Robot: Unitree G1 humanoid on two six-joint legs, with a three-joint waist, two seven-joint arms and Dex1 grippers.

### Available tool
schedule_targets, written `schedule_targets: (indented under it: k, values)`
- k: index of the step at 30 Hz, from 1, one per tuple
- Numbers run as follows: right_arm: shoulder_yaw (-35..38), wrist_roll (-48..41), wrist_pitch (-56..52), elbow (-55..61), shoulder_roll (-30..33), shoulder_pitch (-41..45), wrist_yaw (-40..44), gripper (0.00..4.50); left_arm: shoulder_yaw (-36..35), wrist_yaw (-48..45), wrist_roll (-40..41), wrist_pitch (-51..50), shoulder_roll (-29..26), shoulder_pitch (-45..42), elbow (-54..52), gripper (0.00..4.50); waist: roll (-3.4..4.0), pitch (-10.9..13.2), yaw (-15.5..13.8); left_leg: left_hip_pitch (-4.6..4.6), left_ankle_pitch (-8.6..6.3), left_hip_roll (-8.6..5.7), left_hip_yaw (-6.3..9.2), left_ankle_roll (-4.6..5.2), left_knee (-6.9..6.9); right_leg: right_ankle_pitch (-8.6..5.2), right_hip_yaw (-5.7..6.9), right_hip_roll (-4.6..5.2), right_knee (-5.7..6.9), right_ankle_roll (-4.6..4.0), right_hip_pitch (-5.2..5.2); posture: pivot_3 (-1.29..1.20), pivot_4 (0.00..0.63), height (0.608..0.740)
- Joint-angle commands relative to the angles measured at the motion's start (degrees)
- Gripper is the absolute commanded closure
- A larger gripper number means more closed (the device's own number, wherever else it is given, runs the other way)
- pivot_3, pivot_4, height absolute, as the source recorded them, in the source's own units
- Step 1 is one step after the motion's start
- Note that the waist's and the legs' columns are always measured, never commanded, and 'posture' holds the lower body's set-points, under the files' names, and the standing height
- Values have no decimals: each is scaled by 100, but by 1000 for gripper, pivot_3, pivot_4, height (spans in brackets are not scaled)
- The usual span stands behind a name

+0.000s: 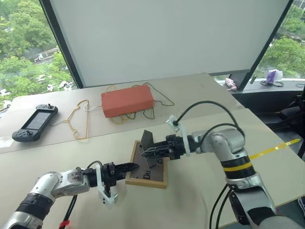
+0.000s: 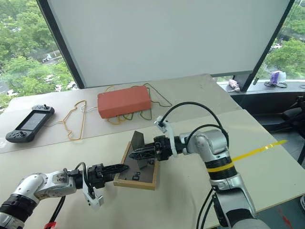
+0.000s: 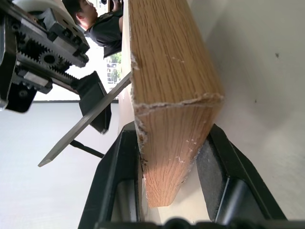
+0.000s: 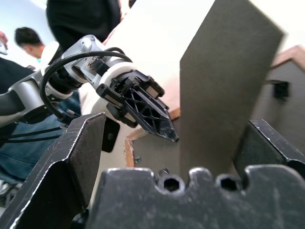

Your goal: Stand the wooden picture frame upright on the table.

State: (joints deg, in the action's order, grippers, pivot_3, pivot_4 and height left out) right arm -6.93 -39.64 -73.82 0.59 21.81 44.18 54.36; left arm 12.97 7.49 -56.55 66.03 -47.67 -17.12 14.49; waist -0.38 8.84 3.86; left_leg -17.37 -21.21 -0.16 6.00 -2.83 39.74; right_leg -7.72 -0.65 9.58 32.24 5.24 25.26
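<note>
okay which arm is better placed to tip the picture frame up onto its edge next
Left, probably. The left pincer is shut on the wooden picture frame's near edge, frame lying back-up on the table. The right pincer stands open around the raised stand flap, gripping nothing.

A large white board (image 1: 162,38) leans against black-framed windows (image 1: 59,52); green trees (image 1: 24,62) fill the daylight outside on both sides. To the right, a dark windowsill (image 1: 274,88) holds small objects too small to identify.
</note>
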Motion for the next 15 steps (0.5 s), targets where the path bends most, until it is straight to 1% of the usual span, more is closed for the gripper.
schedule_targets:
  k: [1, 8, 11, 13, 15]
  values:
    - [177, -295, 66, 475, 44, -88, 28, 53, 9, 138, 155, -60, -21, -79, 73, 3375, 0, 0, 5, 0, 0, 0, 0, 0, 0, 0, 0, 0, 0, 0, 0, 0, 150, 740]
    - [251, -269, 131, 463, 76, -249, -186, 53, 78, 243, 121, -72, -66, -108, 145, 3375, 0, 0, 1, 0, 0, 0, 0, 0, 2, 0, 0, 0, 2, 0, -1, 0, 150, 740]
    - [-12, 145, 588, 333, 424, -439, -165, 53, 114, 303, 76, -79, -83, -123, 186, 3375, 0, 0, -1, 0, 0, -1, 0, 0, 2, 0, 0, 1, 1, 0, -1, 0, 150, 740]
    - [-34, 279, 783, 242, 618, -547, -135, 53, 128, 337, 63, -83, -91, -132, 210, 3375, -1, 0, -29, 0, 0, -1, 0, 0, 2, 0, 0, 1, 0, 0, -3, 0, 150, 740]
    - [-94, 550, 1174, 248, 1053, -771, 2, 53, 134, 380, 45, -82, -101, -132, 229, 3375, -1, 0, -38, 0, 0, -1, -1, 0, 2, 0, -1, 1, -2, 0, -3, 0, 150, 740]
